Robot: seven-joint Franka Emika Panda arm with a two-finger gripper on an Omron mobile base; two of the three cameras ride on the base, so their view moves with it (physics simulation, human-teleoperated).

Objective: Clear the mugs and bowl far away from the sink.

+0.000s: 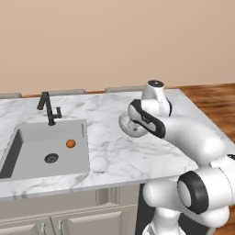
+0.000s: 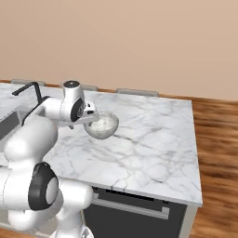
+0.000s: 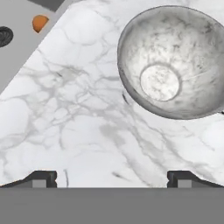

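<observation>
The whitish-grey marbled bowl (image 2: 103,125) sits on the marble counter (image 2: 153,139), right of the sink (image 1: 46,149). In the left base view my arm partly covers the bowl (image 1: 130,127). My gripper (image 2: 93,113) hovers over bare counter, clear of the bowl's rim. It is open, with nothing between its fingertips (image 3: 41,179). In the hand view the bowl (image 3: 173,65) lies at the upper right, off to the side of the gripper (image 3: 112,179). The mugs are out of view.
A small orange ball (image 1: 70,143) lies in the sink beside the round dark drain (image 1: 51,158). The black tap (image 1: 48,108) stands behind the basin. Open marble stretches right of the bowl to the counter's edge (image 2: 197,153).
</observation>
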